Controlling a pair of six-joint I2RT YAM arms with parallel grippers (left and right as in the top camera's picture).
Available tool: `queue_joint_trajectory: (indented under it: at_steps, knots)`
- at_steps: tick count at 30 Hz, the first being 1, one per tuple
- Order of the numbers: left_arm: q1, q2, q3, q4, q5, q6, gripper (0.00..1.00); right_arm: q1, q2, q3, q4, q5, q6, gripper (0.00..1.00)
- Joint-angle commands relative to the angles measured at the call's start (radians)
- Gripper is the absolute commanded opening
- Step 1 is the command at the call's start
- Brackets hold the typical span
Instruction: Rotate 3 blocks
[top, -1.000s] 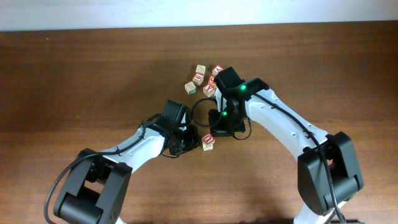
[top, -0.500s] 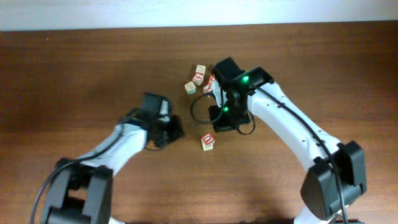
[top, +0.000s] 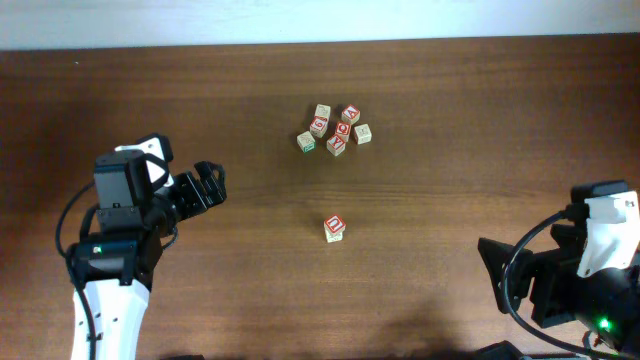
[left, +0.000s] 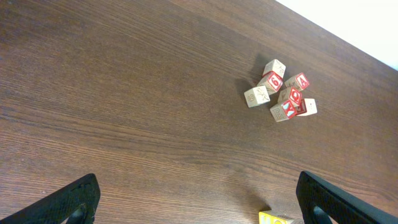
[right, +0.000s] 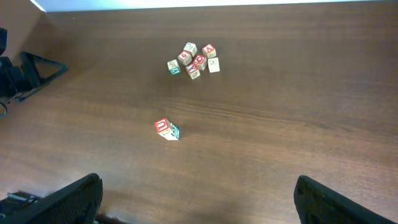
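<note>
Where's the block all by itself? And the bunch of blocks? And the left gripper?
Lone block (top: 335, 228), overhead view, on its red-framed top face.
Bunch of blocks (top: 343, 130), overhead view, on a middle block's top.
Left gripper (top: 214, 184), overhead view, midway between its fingertips.

We record the left gripper (left: 198, 190) with its two dark fingers (left: 71, 202) spread wide, one at each lower corner of the frame, above a brown wooden table (left: 124, 93). A cluster of letter cubes (left: 283, 93), several red-faced, sits packed together toward the upper right. We note one corner of a yellow block (left: 275, 218) at the bottom edge, well apart from the cluster.
</note>
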Motion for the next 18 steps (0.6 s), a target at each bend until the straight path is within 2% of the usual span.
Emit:
queue_joint_trajectory:
  at_steps: [1, 3, 4, 5, 6, 7, 10, 11, 14, 16, 18]
  knots:
    - [0.004, -0.01, 0.009, 0.001, -0.011, 0.015, 0.99, -0.063, -0.039, -0.064, 0.087, 0.112, -0.013, 0.99]
    - [0.004, -0.01, 0.009, 0.001, -0.011, 0.015, 0.99, -0.159, -0.178, -0.274, 0.327, 0.118, -0.162, 0.99]
    - [0.004, -0.01, 0.009, 0.001, -0.011, 0.015, 0.99, -0.225, -0.333, -0.521, 0.581, 0.094, -0.264, 0.99]
    - [0.004, -0.01, 0.009, 0.001, -0.011, 0.015, 0.99, -0.27, -0.447, -0.726, 0.767, 0.064, -0.303, 0.99]
    - [0.004, -0.01, 0.009, 0.001, -0.011, 0.015, 0.99, -0.31, -0.61, -1.025, 1.013, 0.032, -0.308, 0.99]
    - [0.004, -0.01, 0.009, 0.001, -0.011, 0.015, 0.99, -0.33, -0.714, -1.227, 1.193, -0.008, -0.308, 0.99]
    - [0.004, -0.01, 0.009, 0.001, -0.011, 0.015, 0.99, -0.335, -0.875, -1.621, 1.576, -0.048, -0.308, 0.99]
    - [0.004, -0.01, 0.009, 0.001, -0.011, 0.015, 0.99, -0.335, -0.91, -1.717, 1.645, -0.048, -0.308, 0.98]
    - [0.004, -0.01, 0.009, 0.001, -0.011, 0.015, 0.99, -0.333, -0.962, -1.851, 1.663, -0.097, -0.308, 0.99]
    - [0.004, -0.01, 0.009, 0.001, -0.011, 0.015, 0.99, -0.317, -0.962, -1.877, 1.553, -0.127, -0.304, 0.98]
    - [0.004, -0.01, 0.009, 0.001, -0.011, 0.015, 0.99, -0.317, -0.961, -1.877, 1.551, -0.126, -0.304, 0.99]
